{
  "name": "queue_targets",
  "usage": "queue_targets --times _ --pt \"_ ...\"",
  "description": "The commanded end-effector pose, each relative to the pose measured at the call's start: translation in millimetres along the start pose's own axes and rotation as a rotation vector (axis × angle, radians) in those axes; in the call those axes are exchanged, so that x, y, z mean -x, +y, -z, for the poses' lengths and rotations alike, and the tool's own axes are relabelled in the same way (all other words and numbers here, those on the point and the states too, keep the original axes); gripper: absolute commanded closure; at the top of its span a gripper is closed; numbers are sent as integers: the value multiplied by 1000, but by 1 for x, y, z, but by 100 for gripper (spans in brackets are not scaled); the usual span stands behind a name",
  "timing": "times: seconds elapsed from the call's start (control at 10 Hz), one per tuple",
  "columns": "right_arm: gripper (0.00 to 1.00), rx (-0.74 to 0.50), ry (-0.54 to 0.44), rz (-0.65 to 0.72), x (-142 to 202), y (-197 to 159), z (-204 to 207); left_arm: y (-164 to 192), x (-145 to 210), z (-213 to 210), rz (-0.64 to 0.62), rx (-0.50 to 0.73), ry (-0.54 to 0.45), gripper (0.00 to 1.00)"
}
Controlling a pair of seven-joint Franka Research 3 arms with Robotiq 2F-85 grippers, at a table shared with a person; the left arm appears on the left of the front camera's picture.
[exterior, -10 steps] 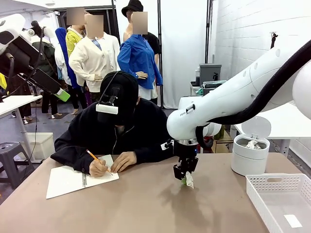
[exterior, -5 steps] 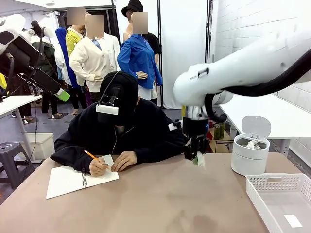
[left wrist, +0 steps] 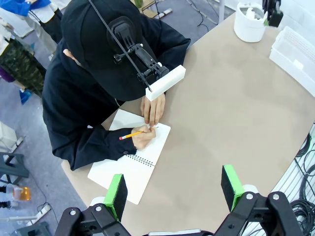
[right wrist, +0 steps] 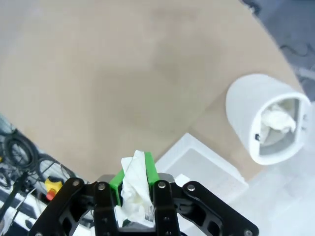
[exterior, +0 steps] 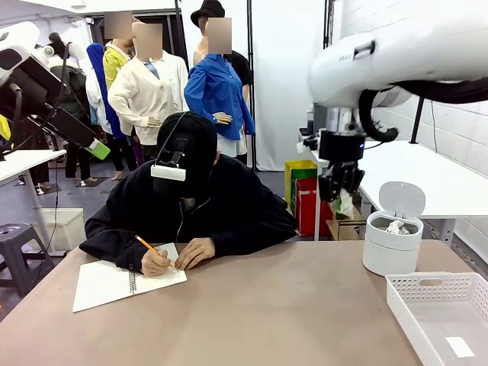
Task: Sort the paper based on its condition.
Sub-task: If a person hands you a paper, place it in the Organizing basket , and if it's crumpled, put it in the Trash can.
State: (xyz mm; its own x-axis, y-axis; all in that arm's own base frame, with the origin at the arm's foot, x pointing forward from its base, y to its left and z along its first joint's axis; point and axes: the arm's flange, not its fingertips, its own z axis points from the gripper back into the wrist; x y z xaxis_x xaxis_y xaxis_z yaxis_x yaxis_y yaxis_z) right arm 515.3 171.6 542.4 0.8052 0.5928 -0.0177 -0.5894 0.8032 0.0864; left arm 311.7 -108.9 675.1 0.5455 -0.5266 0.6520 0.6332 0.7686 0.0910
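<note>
My right gripper (exterior: 340, 192) hangs high above the table's far right, shut on a crumpled lump of paper (exterior: 345, 204). It is just left of and above the round white bin (exterior: 390, 248). In the right wrist view the lump of paper (right wrist: 136, 191) sits pinched between the green pads (right wrist: 150, 168), with the bin (right wrist: 256, 109) below, its lid up and a crumpled lump of paper (right wrist: 276, 119) inside. My left gripper (left wrist: 173, 192) is open with nothing between its fingers, high above the table edge near the notebook (left wrist: 132, 166).
A person across the table writes with a pencil (exterior: 145, 245) in the spiral notebook (exterior: 114, 280). A white perforated tray (exterior: 415, 313) at the front right holds a flat sheet (exterior: 460, 347). The tan tabletop (exterior: 274, 313) is bare in the middle.
My right gripper has risen from just above the table's middle and swung right toward the bin, still holding the crumpled paper. The person keeps writing.
</note>
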Motion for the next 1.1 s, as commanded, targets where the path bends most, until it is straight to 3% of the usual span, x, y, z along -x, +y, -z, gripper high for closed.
queue_targets --times 0.0,0.3,0.6,0.8,1.0 --pt "98 7 -60 115 12 -18 -12 1 0 -1 -2 1 -3 0" --pt "98 5 -119 380 24 -76 -20 1 0 -1 -2 1 -3 0" --pt "98 36 -154 516 20 -134 -3 1 0 -1 -2 1 -3 0" --pt "98 3 -136 552 11 -140 4 1 0 -1 -2 1 -3 0" --pt "98 21 -142 505 29 -144 5 1 0 -1 -2 1 -3 0"
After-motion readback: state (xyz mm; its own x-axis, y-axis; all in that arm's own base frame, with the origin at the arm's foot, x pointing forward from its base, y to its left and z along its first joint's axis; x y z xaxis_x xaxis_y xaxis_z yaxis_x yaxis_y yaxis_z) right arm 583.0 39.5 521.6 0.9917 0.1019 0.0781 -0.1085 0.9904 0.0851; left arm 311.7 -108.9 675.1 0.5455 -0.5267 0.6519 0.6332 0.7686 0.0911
